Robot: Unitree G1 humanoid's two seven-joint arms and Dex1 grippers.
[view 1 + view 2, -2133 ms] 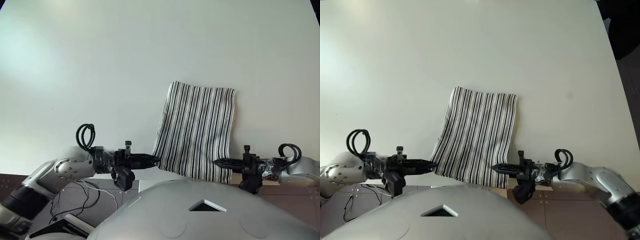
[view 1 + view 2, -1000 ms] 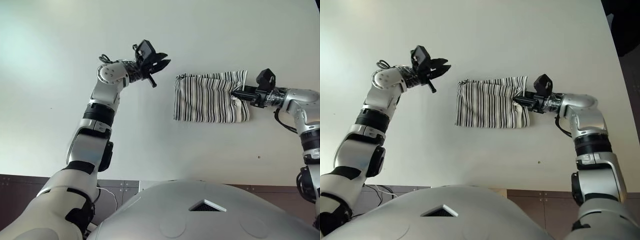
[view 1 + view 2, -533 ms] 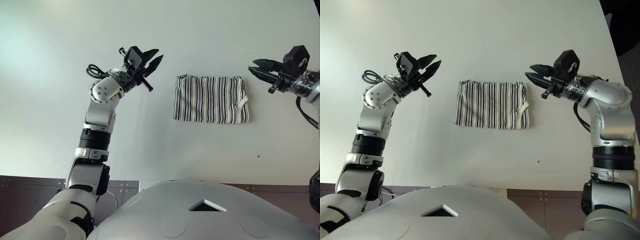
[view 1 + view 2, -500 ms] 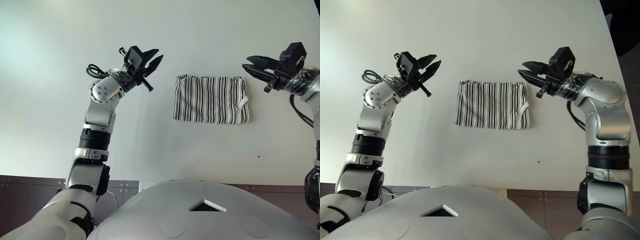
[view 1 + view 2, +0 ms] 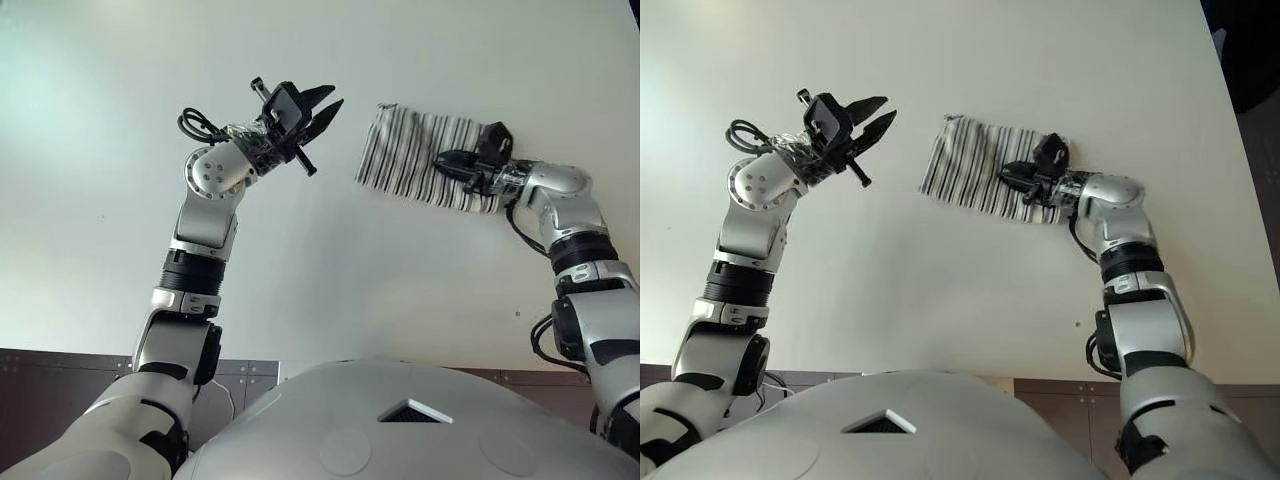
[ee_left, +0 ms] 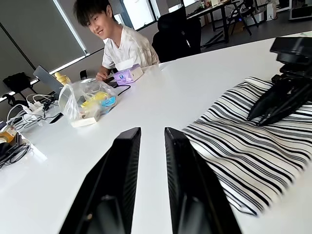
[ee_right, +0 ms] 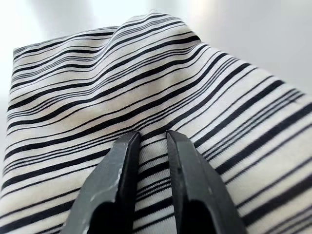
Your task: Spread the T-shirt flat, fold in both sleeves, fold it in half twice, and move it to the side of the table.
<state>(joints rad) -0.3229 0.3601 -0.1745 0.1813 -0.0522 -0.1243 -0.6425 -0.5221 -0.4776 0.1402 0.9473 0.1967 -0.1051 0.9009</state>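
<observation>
The striped T-shirt [image 5: 410, 155], black and white, lies folded into a small rectangle on the white bench [image 5: 100, 120], in the upper right of the head views. It sits tilted, its left end higher in the frame than its right end.

The right end effector [image 5: 440, 160] lies on the right part of the T-shirt, pointing toward the left of the frame. In the right wrist view its two black fingers [image 7: 114, 180] rest tips-down on the striped cloth with only a narrow gap between them. The cloth in that gap looks flat, with no fold pinched up.

The left end effector [image 5: 338, 95] is held above the bench at upper centre, just left of the T-shirt and apart from it. Its fingers stand moderately spread with nothing between them.

In the left wrist view, farther along the bench, there is a clear plastic bag [image 6: 87, 100] with yellow and blue items inside. Beside it is a small purple box [image 6: 127, 74], whose print is too small to read.
</observation>
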